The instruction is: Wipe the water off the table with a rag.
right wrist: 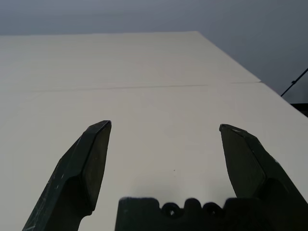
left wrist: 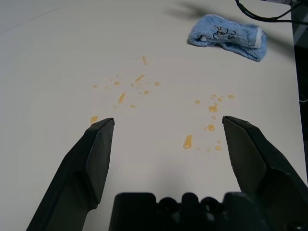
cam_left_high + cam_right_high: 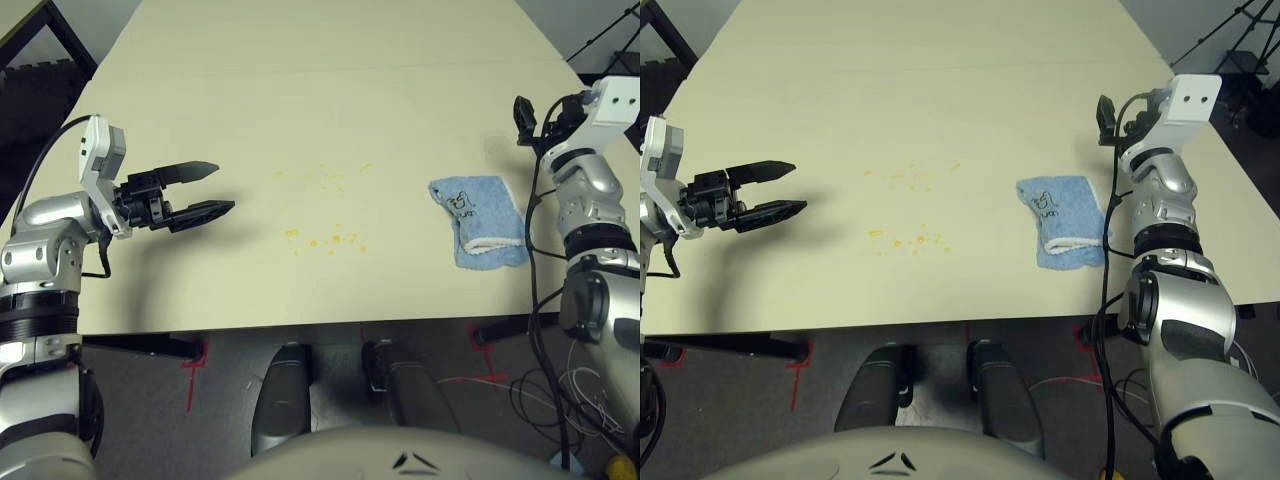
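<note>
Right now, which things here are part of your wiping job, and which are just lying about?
Part of the job:
- blue rag
- yellowish droplets
- table

Just lying about:
- white cable on the floor
- red tape marks on the floor

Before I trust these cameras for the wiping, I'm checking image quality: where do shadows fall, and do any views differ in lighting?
Left eye view: soft shadow on the pale cream tabletop beside the black two-fingered left gripper. Left wrist view: tabletop greyer, dark shadow near the folded light-blue terry rag.
</note>
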`<state>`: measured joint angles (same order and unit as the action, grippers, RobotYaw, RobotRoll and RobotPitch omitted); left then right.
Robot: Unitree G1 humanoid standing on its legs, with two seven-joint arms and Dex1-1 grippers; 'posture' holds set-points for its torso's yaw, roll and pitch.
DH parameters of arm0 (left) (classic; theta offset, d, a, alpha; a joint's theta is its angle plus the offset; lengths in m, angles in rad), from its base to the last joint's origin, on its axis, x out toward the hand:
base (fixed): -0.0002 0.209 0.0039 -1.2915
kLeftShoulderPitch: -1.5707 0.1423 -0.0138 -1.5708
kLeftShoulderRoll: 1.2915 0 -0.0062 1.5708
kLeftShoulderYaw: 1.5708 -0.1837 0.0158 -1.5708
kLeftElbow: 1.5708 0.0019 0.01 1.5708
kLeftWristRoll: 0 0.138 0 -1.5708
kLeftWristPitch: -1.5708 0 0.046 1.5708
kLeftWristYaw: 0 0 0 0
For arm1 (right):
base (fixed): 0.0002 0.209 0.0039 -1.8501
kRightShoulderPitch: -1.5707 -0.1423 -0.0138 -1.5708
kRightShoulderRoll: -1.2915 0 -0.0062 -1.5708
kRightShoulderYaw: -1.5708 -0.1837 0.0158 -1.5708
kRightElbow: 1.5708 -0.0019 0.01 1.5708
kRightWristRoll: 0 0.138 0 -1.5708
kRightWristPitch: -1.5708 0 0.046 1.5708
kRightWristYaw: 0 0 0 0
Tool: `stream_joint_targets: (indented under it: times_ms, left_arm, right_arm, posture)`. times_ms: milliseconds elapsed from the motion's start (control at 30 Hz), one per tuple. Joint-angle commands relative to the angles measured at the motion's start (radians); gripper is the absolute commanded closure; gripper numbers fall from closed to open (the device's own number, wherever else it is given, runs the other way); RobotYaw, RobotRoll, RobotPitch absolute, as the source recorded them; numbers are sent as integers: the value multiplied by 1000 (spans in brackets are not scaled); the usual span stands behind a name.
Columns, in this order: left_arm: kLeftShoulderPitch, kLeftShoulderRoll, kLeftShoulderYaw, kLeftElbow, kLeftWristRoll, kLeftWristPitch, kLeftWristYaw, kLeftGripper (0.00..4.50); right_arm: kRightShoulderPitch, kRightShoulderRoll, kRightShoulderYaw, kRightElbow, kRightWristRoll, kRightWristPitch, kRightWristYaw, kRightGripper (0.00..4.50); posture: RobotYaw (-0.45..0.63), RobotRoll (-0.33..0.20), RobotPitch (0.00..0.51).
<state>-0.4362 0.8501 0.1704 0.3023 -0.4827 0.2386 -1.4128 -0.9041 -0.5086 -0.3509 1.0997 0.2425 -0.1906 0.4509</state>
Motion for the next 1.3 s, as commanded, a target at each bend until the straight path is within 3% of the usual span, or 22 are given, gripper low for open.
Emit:
stream_joint_targets:
  times_ms: [33,167,267,533,733,1300]
  left_arm:
    - [7,11,-23,35,36,-46,-29,0]
    - [-2,0,-29,50,47,-70,-26,0]
    - [-8,-6,-36,59,52,-77,-29,0]
    - [-22,-26,-47,71,58,-95,-20,0]
    - [-15,-37,-47,65,57,-98,-12,0]
    - [-7,-41,-50,43,56,-86,-9,0]
  right_arm:
    - [-7,-38,47,-54,14,145,188,14]
    - [39,-115,192,-261,-7,405,479,14]
    - [134,-228,325,-531,4,572,718,14]
    - [190,-426,484,-754,-54,704,936,14]
    - [256,-400,522,-814,-98,704,888,14]
    - [312,-306,627,-689,-277,609,746,14]
  posture:
    - [219,0,165]
    - [211,0,167]
    - [201,0,165]
    - [197,0,166]
    - [196,0,170]
    - [208,0,178]
